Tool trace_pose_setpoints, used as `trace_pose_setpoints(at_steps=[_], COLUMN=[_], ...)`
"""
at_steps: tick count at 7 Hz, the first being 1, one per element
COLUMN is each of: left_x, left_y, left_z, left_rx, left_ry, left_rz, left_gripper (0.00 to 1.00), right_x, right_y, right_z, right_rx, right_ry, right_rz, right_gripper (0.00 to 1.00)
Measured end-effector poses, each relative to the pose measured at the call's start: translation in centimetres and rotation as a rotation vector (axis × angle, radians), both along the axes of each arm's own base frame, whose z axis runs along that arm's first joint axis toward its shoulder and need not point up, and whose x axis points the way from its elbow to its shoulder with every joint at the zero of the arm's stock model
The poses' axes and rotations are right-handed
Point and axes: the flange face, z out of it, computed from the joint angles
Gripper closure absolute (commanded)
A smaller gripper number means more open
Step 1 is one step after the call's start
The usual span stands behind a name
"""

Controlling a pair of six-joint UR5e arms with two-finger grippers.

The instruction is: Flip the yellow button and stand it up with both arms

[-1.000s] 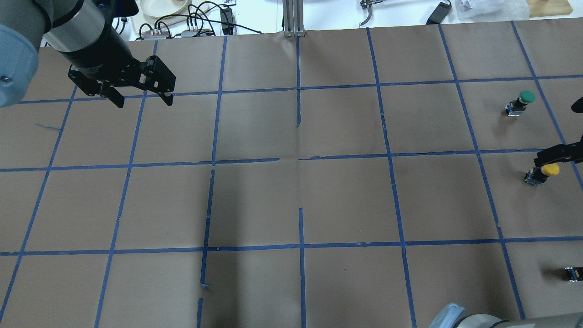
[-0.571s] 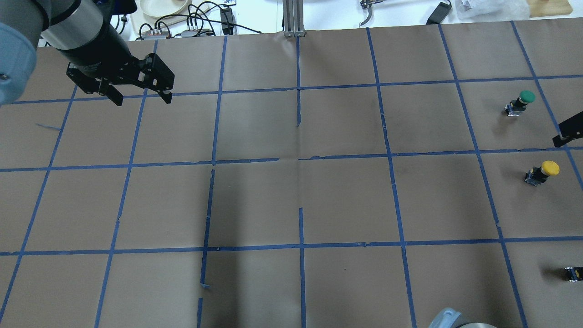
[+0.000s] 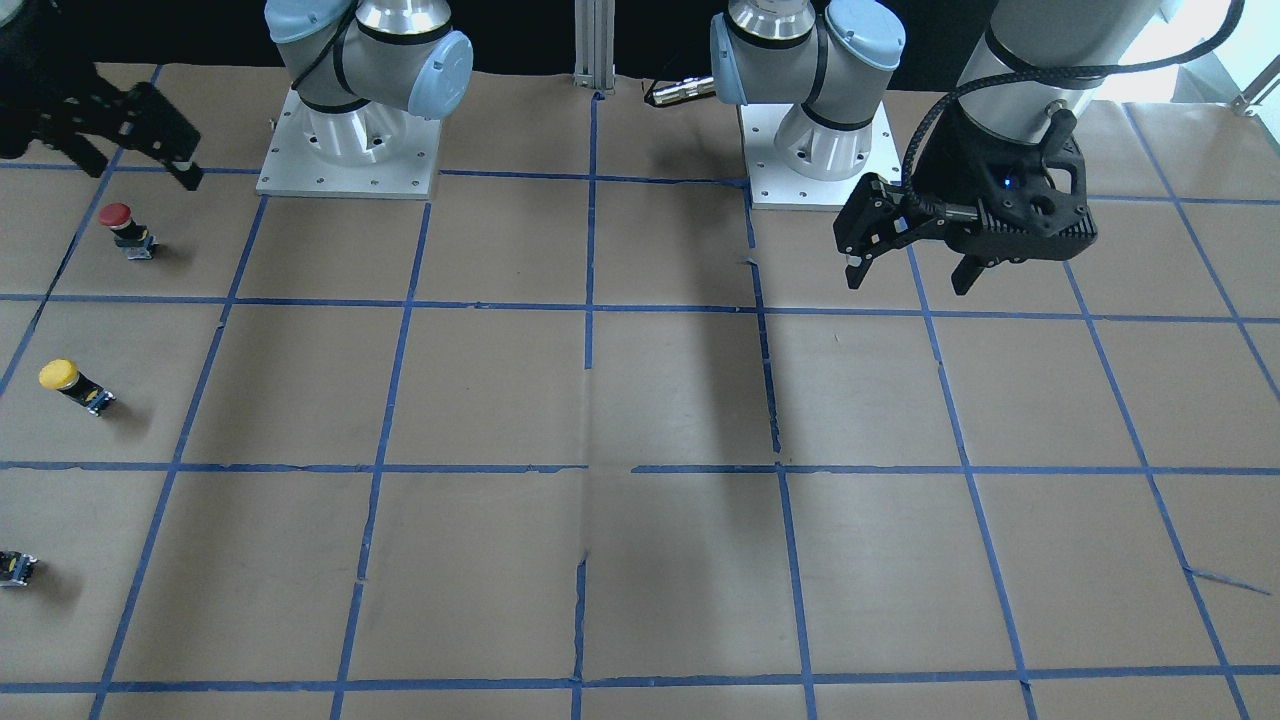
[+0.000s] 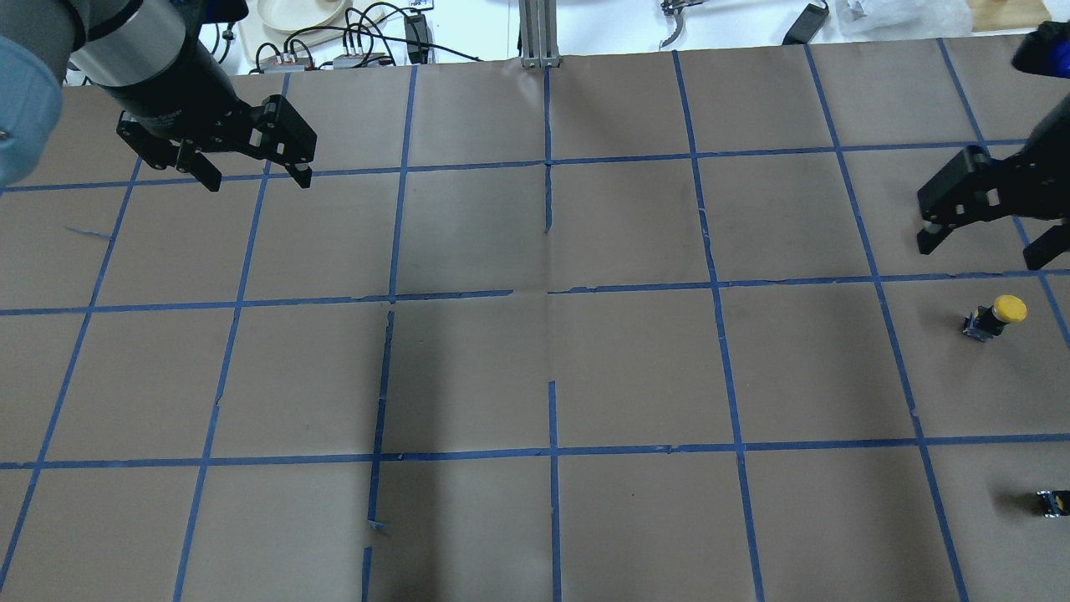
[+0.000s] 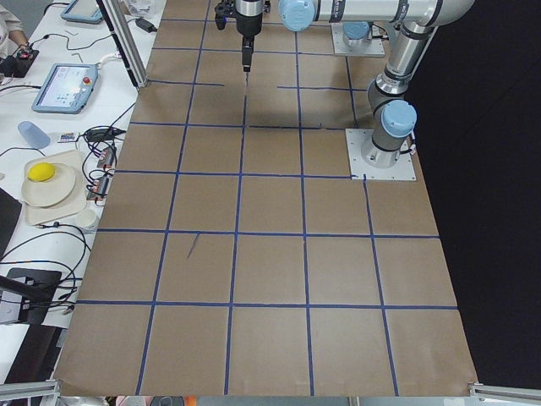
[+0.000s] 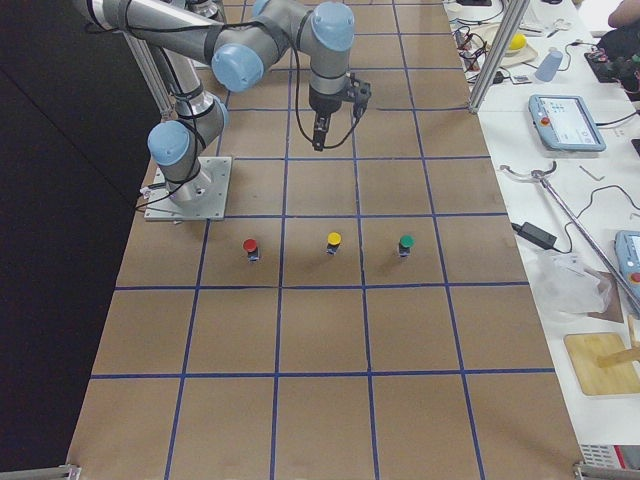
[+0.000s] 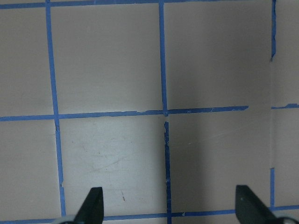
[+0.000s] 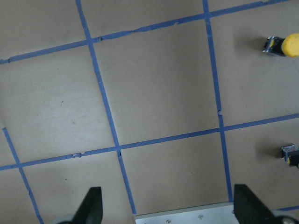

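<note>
Robotics lab: taped-grid table [image 4: 635,368], teach pendant [image 6: 566,122]

Silver-grey arms [image 3: 1030,40], light-blue joint caps [image 3: 445,75], black pincers [image 3: 908,280]

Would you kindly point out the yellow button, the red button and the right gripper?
yellow button [image 4: 1010,308], overhead view, on its yellow cap.
red button [image 3: 114,213], front-facing view, on its red cap.
right gripper [image 4: 980,252], overhead view, midway between its open fingertips.

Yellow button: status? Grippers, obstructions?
Left gripper open, empty, far off. Right gripper open, empty, clear of the yellow button. Button looks upright, cap up. Red button and green button flank it, apart.
</note>
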Motion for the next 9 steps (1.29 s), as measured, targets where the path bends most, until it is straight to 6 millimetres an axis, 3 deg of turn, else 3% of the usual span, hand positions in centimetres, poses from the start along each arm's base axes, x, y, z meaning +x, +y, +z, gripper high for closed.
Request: trace_pose_setpoints(at_steps=[1, 2, 3, 9], left_x=[0.0, 0.0, 0.0, 0.4], left_y=[0.0, 0.0, 0.0, -0.1], left_z=[0.2, 0.5, 0.6, 0.7], left_rx=[0.008, 0.009, 0.009, 0.022], left_ry=[0.0, 0.0, 0.0, -0.04], left_rz=[0.0, 0.001, 0.001, 0.003], left_gripper=[0.0, 0.0, 0.0, 0.0], right_x=[4.6, 7.4, 8.5, 8.6], right_y=[0.7, 1.2, 1.4, 1.5], right_z=[0.0, -0.4, -0.7, -1.0], right_rx=[0.021, 0.033, 0.042, 0.05], right_ry=[0.025, 0.038, 0.048, 0.09], right_rz=[0.008, 0.012, 0.014, 0.006], right_gripper=[0.0, 0.0, 0.0, 0.0])
